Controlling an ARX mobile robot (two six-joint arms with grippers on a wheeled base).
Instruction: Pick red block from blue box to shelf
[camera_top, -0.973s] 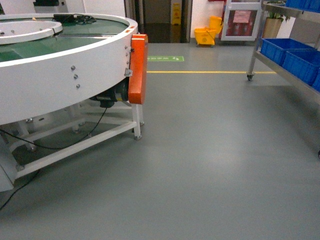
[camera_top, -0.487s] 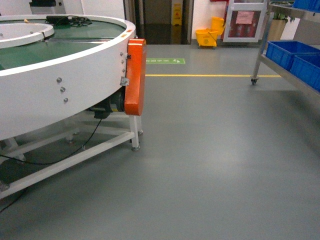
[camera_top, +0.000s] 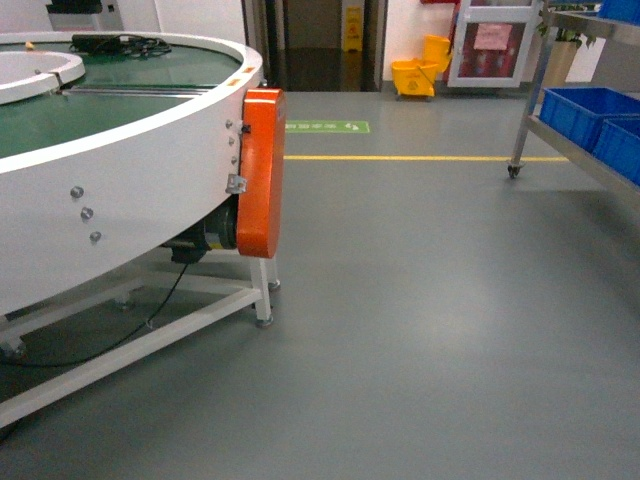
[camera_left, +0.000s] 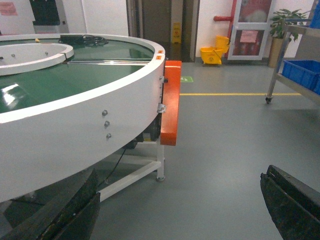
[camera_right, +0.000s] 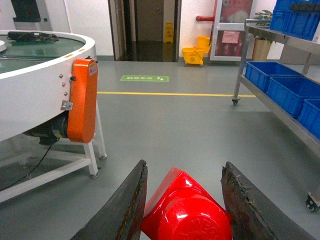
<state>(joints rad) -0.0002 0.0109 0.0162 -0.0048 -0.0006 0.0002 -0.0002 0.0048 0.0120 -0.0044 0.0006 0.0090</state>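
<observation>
Left tool (camera_left: 177, 210): fingers spread wide, nothing between them; only grey floor (camera_top: 430, 330) ahead. Round white conveyor surface (camera_left: 75, 115) lies ahead and to its left, with an orange guard (camera_left: 171, 102) on the rim. Right tool (camera_right: 182, 200): fingers pinch the red block (camera_right: 187, 212), tilted, stud toward the camera. Shelf (camera_right: 280, 107) stands ahead and to the right of this tool, carrying bright blue crates (camera_right: 287, 85). Yellow mop bucket (camera_right: 192, 54) far ahead.

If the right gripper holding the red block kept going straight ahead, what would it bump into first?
Probably nothing soon. The right gripper, jaws shut on the red block, points over bare floor toward a far doorway. The shelf sits rightward; depth is unclear.
</observation>
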